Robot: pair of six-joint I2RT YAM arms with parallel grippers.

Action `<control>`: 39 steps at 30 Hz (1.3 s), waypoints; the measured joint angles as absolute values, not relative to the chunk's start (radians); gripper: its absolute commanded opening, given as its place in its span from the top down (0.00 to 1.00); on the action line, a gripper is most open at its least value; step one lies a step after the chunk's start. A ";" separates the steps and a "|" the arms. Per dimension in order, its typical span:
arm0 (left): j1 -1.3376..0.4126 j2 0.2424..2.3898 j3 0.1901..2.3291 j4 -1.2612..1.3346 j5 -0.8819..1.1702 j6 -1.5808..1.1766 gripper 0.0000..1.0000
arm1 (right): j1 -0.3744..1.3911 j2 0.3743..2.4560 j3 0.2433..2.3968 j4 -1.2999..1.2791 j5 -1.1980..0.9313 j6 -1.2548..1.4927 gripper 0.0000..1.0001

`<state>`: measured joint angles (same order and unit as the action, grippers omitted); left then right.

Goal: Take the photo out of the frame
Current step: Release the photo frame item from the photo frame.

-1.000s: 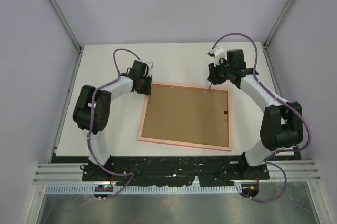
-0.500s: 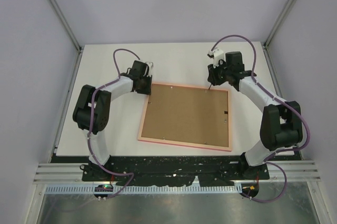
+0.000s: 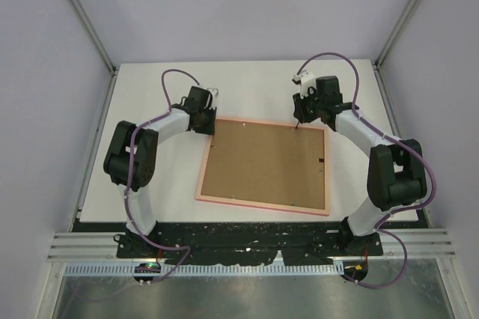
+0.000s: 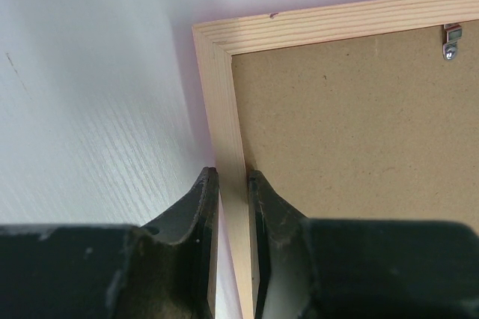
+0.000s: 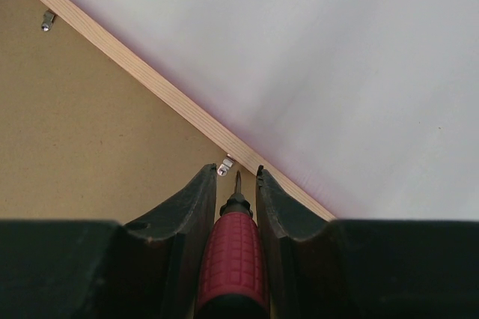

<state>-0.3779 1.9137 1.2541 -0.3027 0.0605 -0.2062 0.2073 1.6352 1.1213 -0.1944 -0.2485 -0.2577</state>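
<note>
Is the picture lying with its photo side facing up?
No, the frame lies face down, with its brown backing board on top.

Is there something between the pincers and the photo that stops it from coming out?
Yes. The frame lies face down, and the brown backing board, held by small metal clips, covers the photo completely. The photo itself is not visible.

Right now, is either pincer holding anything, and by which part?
The left pincer clamps the frame by its side rail near a corner. The right pincer grips a red-handled screwdriver by its handle.
</note>
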 measured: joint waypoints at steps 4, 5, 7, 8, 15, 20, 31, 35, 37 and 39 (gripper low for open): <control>-0.378 1.914 1.254 -0.303 0.060 -0.206 0.88 | 0.208 1.636 1.118 -0.183 -0.239 -0.256 0.92; -0.378 1.914 1.254 -0.303 0.060 -0.206 0.88 | 0.208 1.636 1.118 -0.182 -0.237 -0.255 0.92; -0.378 1.914 1.254 -0.303 0.060 -0.206 0.88 | 0.208 1.637 1.118 -0.178 -0.237 -0.255 0.92; -0.378 1.914 1.254 -0.303 0.060 -0.206 0.89 | 0.208 1.638 1.118 -0.178 -0.237 -0.254 0.92; -0.378 1.914 1.254 -0.303 0.060 -0.206 0.89 | 0.216 1.645 1.116 -0.168 -0.238 -0.250 0.92; -0.379 1.914 1.254 -0.303 0.060 -0.205 0.89 | 0.222 1.647 1.110 -0.150 -0.237 -0.247 0.92; -0.379 1.914 1.254 -0.303 0.060 -0.205 0.89 | 0.227 1.647 1.095 -0.112 -0.241 -0.247 0.92; -0.379 1.914 1.254 -0.303 0.059 -0.204 0.89 | 0.227 1.647 1.089 -0.100 -0.248 -0.254 0.92; -0.379 1.914 1.254 -0.303 0.059 -0.203 0.89 | 0.227 1.647 1.087 -0.097 -0.255 -0.259 0.92; -0.379 1.914 1.254 -0.303 0.059 -0.203 0.89 | 0.227 1.647 1.082 -0.086 -0.264 -0.266 0.92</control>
